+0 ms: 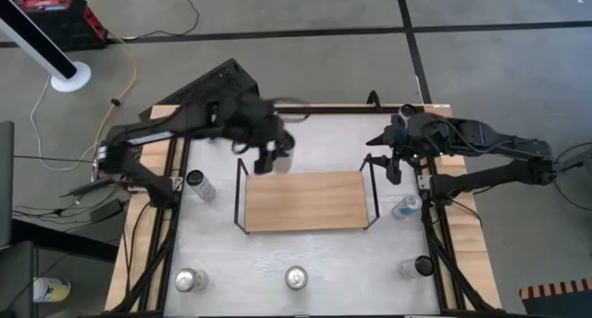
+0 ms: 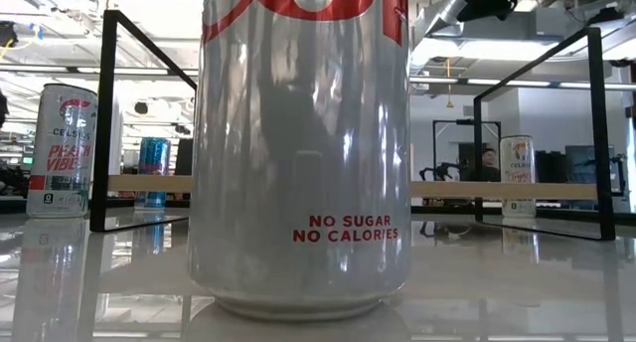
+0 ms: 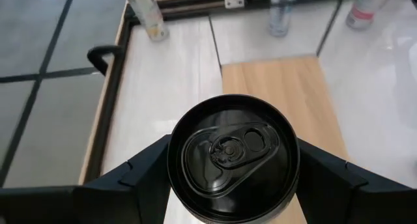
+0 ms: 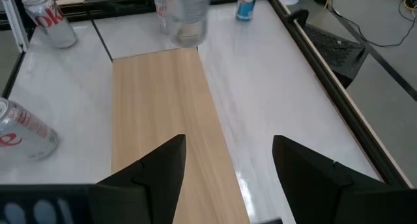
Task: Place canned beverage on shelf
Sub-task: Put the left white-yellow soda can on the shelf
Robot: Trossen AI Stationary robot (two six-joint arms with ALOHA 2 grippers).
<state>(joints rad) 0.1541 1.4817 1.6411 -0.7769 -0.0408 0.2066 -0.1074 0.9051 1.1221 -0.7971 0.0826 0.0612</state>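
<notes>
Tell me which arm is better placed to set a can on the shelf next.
Left. The left gripper already grips the black-topped can beside the shelf; the right gripper hangs open and empty above it.

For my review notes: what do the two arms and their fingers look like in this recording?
Both arms are dark, nearly black, built of jointed segments with bulky housings at the wrists. The left gripper and right gripper each end in two flat, wedge-shaped matte black fingers with angular edges. Thin cables run along the arms. A small green light shows near the right wrist. No markings are legible.
</notes>
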